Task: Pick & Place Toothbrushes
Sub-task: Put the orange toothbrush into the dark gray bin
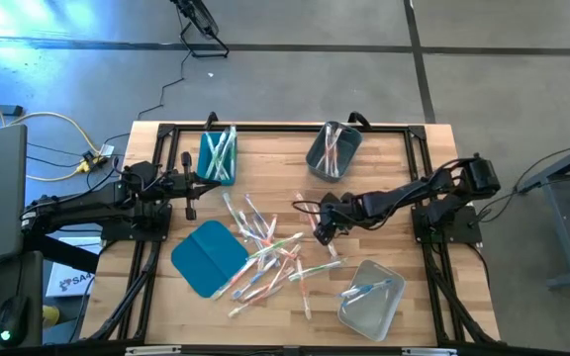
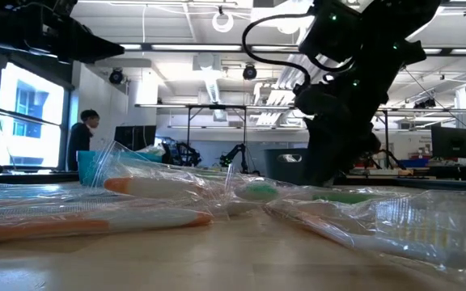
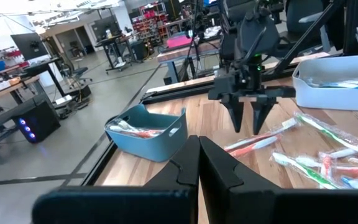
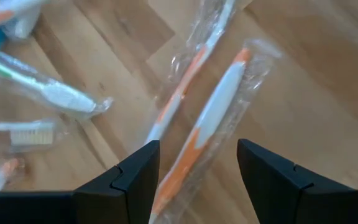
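Right wrist view looks straight down between the right gripper (image 4: pixel 194 168), whose two dark fingers are spread wide with nothing between them, and directly under that gap lies an orange-and-white toothbrush in a clear crinkled wrapper (image 4: pixel 213 118), its length running through the opening so that the fingers stand on either side of the handle; that alignment reads as a set-up for closing across the narrow width. Just beside it lies a second wrapped orange-and-white brush (image 4: pixel 179 93), close enough that a closing finger could catch its film too. A little farther out from the gripper sit a green-handled wrapped toothbrush (image 4: pixel 36 84) and other loose ones, part of the scattered heap of wrapped toothbrushes (image 1: pixel 265 252) on the pale wooden table (image 1: pixel 414 316). Seen from above, the right gripper (image 1: pixel 322 229) hangs at the edge of that heap nearest its own arm, probably because the outlying brushes are easiest to single out. Beyond the heap lie a flat teal lid (image 1: pixel 206 257), a clear rectangular bin (image 1: pixel 371 302), a grey bin (image 1: pixel 332 151) and a teal bin (image 1: pixel 218 156), each already holding a few brushes, which suggests sorting by colour. The left gripper (image 1: pixel 188 185) waits with fingers pressed together, held next to the teal bin, clear of the work.
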Robot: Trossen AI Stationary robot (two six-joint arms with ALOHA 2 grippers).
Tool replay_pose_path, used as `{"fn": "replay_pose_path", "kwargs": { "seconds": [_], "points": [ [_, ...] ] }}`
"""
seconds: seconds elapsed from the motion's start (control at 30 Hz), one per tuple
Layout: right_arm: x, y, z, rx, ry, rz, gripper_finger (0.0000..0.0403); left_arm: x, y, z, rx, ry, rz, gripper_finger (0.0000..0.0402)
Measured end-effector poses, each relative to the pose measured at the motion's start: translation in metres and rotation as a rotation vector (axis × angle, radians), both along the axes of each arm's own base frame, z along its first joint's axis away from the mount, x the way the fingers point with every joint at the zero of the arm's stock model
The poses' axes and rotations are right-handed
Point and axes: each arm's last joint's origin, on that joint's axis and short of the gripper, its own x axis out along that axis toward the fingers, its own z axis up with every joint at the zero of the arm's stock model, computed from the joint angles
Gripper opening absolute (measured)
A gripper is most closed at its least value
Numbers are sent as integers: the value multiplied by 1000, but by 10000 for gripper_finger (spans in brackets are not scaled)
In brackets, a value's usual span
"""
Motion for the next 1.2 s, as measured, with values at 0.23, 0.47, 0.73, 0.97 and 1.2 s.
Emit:
{"fn": "replay_pose_path", "kwargs": {
  "seconds": [0.23, 0.47, 0.73, 0.97, 1.2],
  "points": [
    [0, 1, 1, -35, -9, -14, 207, 0, 0, 0, -1, 3, 0, 0],
    [2, 1, -3, -36, -2, -15, 207, 0, 0, -1, -2, 7, 0, 0],
    [6, 1, -23, -55, 51, -18, 207, 0, 0, -2, -4, 17, 0, 0],
    [5, 1, -22, -57, 52, -14, 179, 0, 0, -2, -4, 17, -1, 0],
    [4, 0, -23, -62, 62, -16, 105, 0, 0, -2, -4, 17, 0, 0]
  ]
}}
